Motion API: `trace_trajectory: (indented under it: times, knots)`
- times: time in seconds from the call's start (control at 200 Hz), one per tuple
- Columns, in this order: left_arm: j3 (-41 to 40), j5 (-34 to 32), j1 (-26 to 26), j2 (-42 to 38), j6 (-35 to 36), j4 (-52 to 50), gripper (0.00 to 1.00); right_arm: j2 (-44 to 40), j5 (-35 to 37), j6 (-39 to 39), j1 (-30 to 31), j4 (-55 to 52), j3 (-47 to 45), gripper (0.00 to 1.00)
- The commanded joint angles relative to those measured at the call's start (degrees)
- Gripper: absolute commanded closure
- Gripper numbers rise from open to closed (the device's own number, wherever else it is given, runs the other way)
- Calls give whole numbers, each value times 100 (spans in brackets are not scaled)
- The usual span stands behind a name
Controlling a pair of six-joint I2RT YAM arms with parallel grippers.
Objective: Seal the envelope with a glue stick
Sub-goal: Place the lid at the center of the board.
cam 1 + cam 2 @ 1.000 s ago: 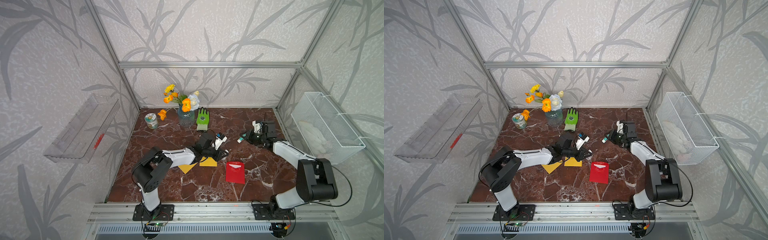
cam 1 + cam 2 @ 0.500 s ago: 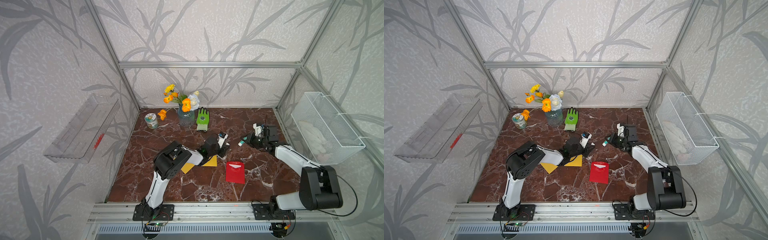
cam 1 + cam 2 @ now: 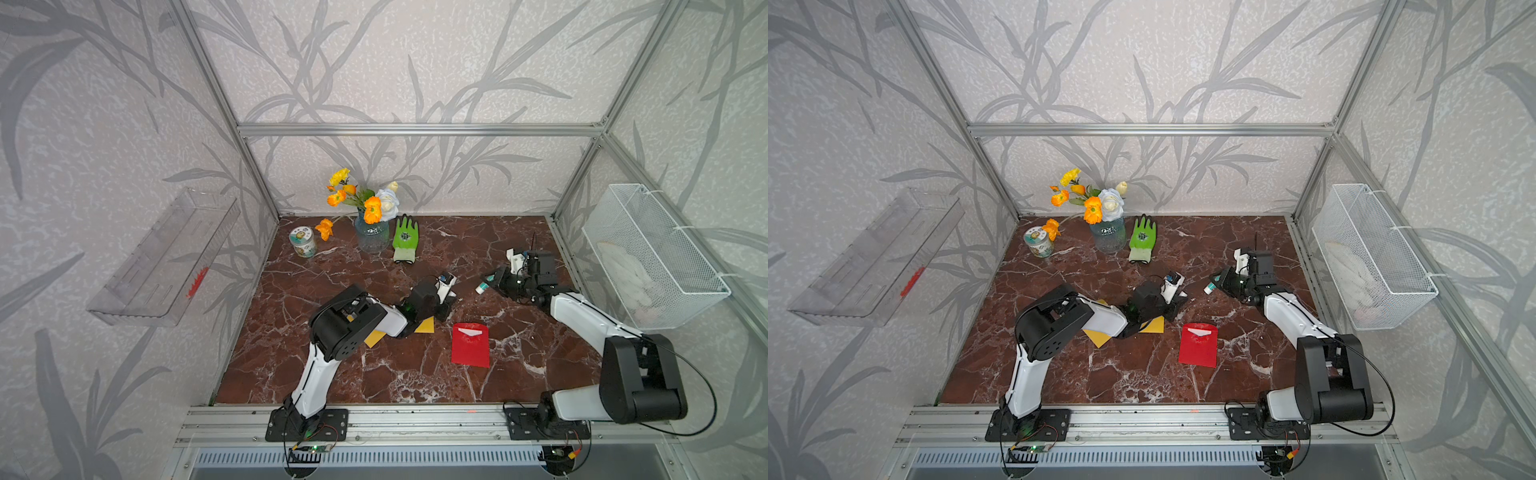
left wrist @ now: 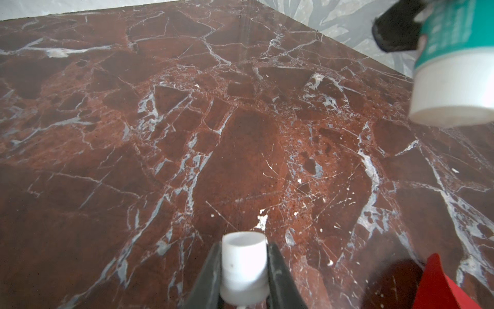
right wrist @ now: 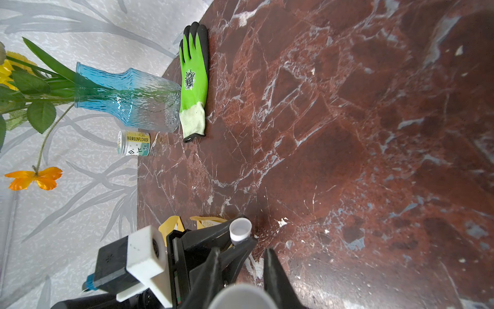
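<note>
A: Glue stick (image 3: 482, 287), where is it?
B: Clamped in the right end effector (image 3: 493, 282), held above the worktop (image 3: 332, 270) toward the back right, well apart from the red envelope (image 3: 471, 345).
A: And the left end effector (image 4: 243, 248)?
B: Closed on the white cap (image 4: 243, 267) (off the stick), low over the worktop, just past a yellow envelope (image 3: 426, 326).
</note>
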Motion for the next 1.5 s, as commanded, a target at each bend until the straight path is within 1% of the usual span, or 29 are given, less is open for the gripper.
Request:
trace_trajectory:
  times: [0.0,0.09,0.22,0.345,0.68,0.97,1.08,1.315,1.355,1.375,1.395,1.495]
  knots:
    - [-156,-134,-19,205,66,82,95,-183,-49,61,7,65,-89,100]
    - [-254,-157,-19,215,-15,138,85,-235,-14,24,7,7,-102,100]
    - [-340,-160,-29,215,-100,130,66,-237,-9,48,7,22,-150,100]
    - [-462,-158,-29,184,-120,184,58,-220,-3,62,7,29,-179,100]
    - [-508,23,-22,-63,-298,-47,49,-272,-1,16,7,-31,-257,100]
    - [-364,600,31,-181,-523,-355,44,-360,87,-104,7,-144,-344,100]
    - [-330,635,76,-263,-615,-459,43,-374,79,-113,6,-140,-374,100]
    - [-329,610,177,-554,-664,-590,35,-370,70,-125,7,-160,-383,100]
    - [-299,634,197,-611,-677,-665,32,-353,53,-122,7,-149,-392,100]
    - [-270,649,207,-647,-677,-715,28,-352,45,-127,10,-146,-389,100]
    - [-255,652,215,-678,-677,-768,26,-352,39,-123,7,-144,-396,100]
    - [-182,799,248,-894,-685,-944,24,-360,35,-126,16,-138,-414,100]
